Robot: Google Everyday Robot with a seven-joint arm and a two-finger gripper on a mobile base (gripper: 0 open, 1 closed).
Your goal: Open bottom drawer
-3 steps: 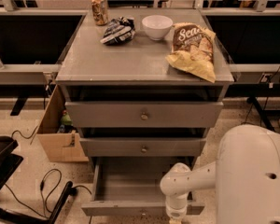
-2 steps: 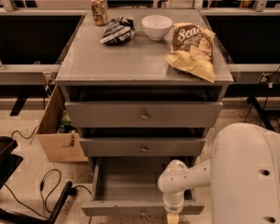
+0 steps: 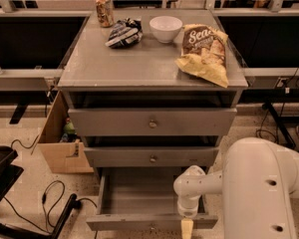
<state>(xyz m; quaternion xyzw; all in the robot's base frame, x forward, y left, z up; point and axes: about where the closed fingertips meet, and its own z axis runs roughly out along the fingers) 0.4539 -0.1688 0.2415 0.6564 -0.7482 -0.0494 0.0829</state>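
The bottom drawer (image 3: 139,195) of the grey metal cabinet is pulled out towards me. Its empty inside shows, and its front panel (image 3: 134,223) lies near the lower edge of the view. Its knob shows faintly. My gripper (image 3: 187,229) hangs from the white wrist (image 3: 189,193) and reaches down over the right part of that front panel, at the bottom of the view. The middle drawer (image 3: 152,157) and the top drawer (image 3: 152,122) above it are closed, each with a small round knob.
The cabinet top (image 3: 139,59) holds a can (image 3: 104,10), a dark crumpled bag (image 3: 123,33), a white bowl (image 3: 165,28) and a chip bag (image 3: 204,51). A cardboard box (image 3: 60,143) stands to the left of the cabinet. Cables (image 3: 50,203) and a black base (image 3: 2,168) lie on the floor at left.
My arm has shifted slightly to the left. The bottom drawer stays pulled out about as far as before.
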